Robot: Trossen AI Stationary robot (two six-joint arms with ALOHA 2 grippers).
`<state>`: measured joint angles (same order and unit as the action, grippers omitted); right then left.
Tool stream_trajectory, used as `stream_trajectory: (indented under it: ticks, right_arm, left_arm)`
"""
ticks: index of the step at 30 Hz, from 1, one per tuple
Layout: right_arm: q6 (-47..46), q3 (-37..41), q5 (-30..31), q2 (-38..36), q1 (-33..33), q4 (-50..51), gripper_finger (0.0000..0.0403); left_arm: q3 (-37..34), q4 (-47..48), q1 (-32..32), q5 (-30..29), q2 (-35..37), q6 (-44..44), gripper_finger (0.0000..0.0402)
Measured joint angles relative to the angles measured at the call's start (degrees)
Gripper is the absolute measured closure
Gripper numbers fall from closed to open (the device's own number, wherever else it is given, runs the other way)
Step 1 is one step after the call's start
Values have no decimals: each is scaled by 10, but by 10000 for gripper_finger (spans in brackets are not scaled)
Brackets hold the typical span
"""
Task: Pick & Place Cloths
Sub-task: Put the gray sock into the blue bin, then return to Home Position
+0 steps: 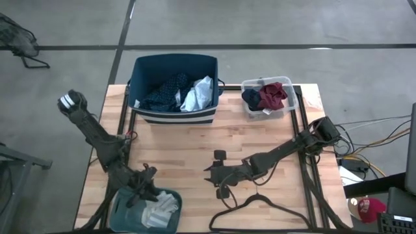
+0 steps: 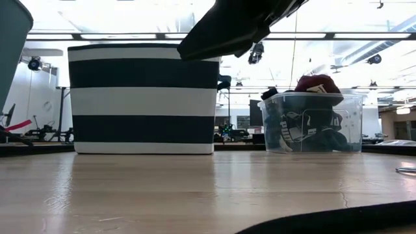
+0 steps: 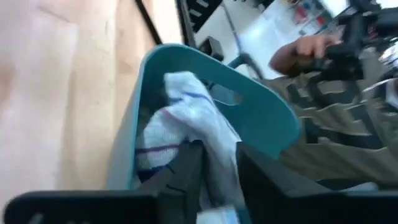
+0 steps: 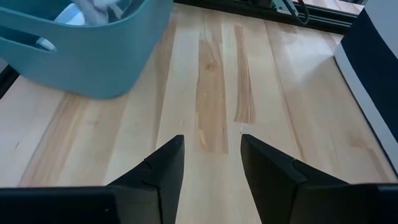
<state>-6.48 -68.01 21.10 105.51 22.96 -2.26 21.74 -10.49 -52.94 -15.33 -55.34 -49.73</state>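
Nearest the overhead camera, at the table's front left corner: teal tub, holding white and grey socks. Left gripper reaches down into this tub; in its wrist view the two dark fingers are parted over a fold of the striped white sock. A person's hand and patterned sleeve show beyond the tub in that same view. Wooden table, bare across the middle. At the far edge, left of centre: navy tub with white bands, containing a navy patterned piece and, just beside it, a light blue-grey shirt. Front centre: right gripper, held well above bare boards, fingers parted with nothing between them, the teal tub ahead of it. Near it, at the front edge: thin black clothes hanger, lying flat. Far right: clear plastic tub, containing a maroon piece heaped above the rim beside a dark navy piece. Loose cables hang off the table's right side.
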Motion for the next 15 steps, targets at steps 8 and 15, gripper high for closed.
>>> stream_trajectory:
  ticks: [8,15]
  right_arm:
    - [4,0,0,0,-1,-1,284]
    - [5,1,0,0,-3,-1,317]
  left_arm:
    - [-19,-90,-22,44,1,-21,237]
    - [12,-100,-22,25,13,100,234]
